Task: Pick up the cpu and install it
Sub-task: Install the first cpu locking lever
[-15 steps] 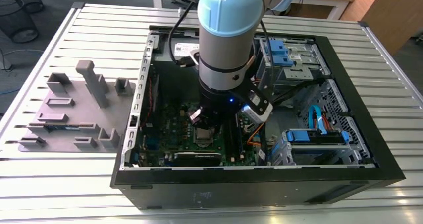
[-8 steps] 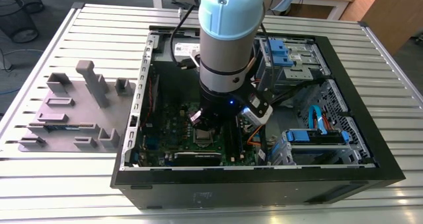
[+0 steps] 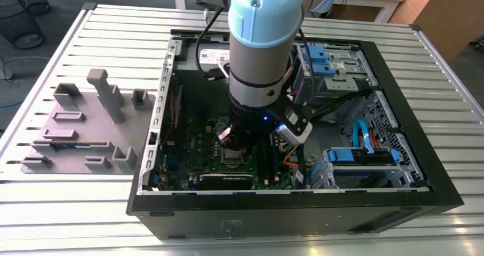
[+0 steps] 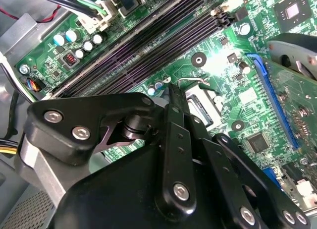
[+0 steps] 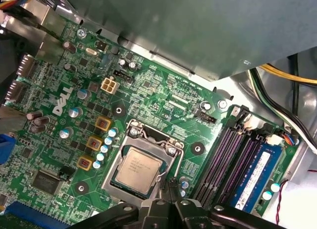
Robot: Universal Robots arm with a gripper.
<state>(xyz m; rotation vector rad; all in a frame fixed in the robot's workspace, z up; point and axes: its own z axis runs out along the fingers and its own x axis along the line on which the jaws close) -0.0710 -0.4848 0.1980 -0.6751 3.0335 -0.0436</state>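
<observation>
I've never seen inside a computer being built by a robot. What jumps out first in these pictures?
The pale blue robot arm plunges straight down into the open black computer case on the slatted table. In the first wrist view, the silvery cpu sits in its socket frame on the green motherboard, and the black gripper is right beside it.

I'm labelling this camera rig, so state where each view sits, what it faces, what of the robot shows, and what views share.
Exterior view: off the arm, above, facing the open computer case; the arm reaches in.
First wrist view: on the arm, facing the motherboard; the cpu lies in its socket, with the gripper at its edge.
Second wrist view: on the arm, facing the memory slots past the gripper's linkage.
Shared: both wrist views show the motherboard and gripper.
</observation>
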